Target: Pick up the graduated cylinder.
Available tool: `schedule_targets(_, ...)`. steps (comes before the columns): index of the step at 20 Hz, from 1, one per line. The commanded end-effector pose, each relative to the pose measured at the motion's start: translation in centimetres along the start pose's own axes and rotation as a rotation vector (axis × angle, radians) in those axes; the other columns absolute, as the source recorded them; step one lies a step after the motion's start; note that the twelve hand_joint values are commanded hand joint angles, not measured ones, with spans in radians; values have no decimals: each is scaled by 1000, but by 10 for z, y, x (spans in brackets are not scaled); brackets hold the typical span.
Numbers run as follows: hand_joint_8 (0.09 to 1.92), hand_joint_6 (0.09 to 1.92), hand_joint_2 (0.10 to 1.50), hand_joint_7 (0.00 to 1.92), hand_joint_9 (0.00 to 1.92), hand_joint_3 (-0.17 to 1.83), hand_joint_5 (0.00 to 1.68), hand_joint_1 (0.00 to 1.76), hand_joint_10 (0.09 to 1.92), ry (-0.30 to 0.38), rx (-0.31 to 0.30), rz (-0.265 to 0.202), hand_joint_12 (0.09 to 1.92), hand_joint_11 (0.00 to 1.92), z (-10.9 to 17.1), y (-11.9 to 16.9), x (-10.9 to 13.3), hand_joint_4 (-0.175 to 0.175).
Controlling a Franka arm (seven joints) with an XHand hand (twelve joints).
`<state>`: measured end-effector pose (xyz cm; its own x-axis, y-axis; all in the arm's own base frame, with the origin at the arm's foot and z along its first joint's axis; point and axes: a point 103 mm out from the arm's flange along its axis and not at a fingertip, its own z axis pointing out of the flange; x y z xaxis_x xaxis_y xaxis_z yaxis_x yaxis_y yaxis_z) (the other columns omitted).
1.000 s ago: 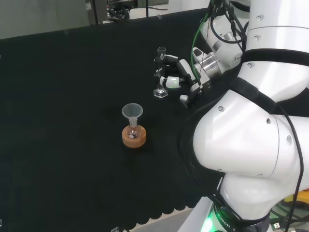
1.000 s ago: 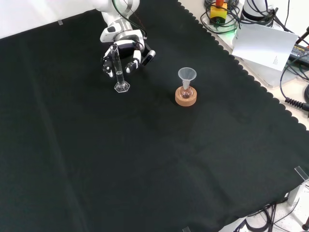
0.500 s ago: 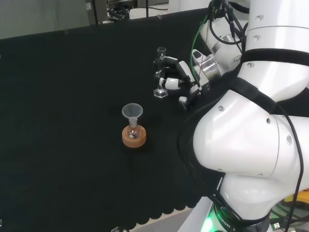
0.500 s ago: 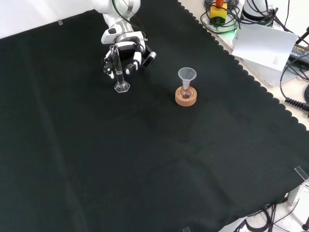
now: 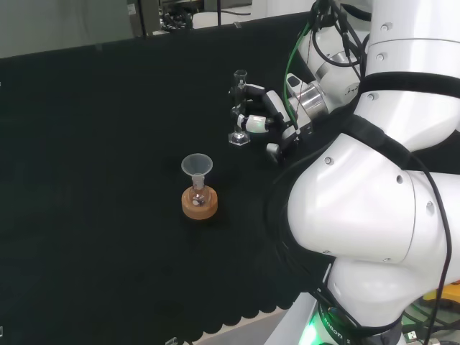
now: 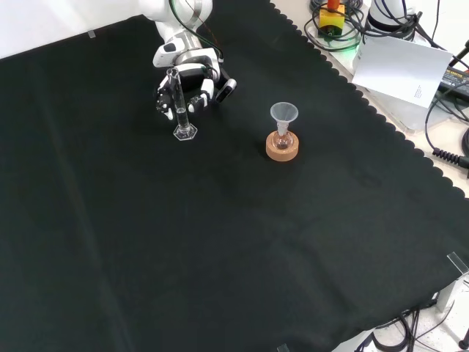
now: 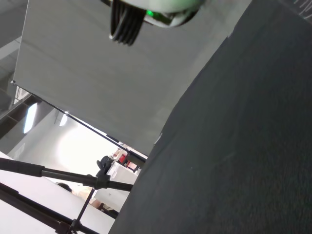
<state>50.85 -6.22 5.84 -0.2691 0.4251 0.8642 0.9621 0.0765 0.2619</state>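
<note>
Graduated cylinder [image 6: 176,103] stands upright on the tabletop [image 6: 220,242], its base on the cloth. The hand [image 6: 192,82] has its fingers [image 5: 248,123] curled around the tube; lifting is not yet done.

Black cloth [image 6: 220,242] covers bench, scalloped edge along right side in front view. Beyond edge, pale tabletop with white paper sheet [image 6: 401,67], tangle of black cables [image 6: 447,132], yellow and orange object [image 6: 333,15] near top. Head view: grey wall [image 5: 65,25] behind bench, dark equipment at top. Wrist view: large grey panel [image 7: 122,87] above cloth, bright lit room beyond, black tripod legs [image 7: 58,180] crossing lower corner.
</note>
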Motion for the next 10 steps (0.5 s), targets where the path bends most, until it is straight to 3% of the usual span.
schedule_targets(1, 609, 653, 753, 702, 1069, 674, 732, 1131, 310, 6, -2, -1, 1054, 886, 0, 0, 0, -19)
schedule_targets(6, 609, 657, 757, 709, 1076, 673, 744, 1129, 302, 5, -6, -1, 1050, 888, -1, 0, 0, -22)
schedule_targets(10, 637, 669, 859, 794, 1137, 678, 814, 1219, 277, 12, -16, 7, 972, 973, -4, 0, -1, -31)
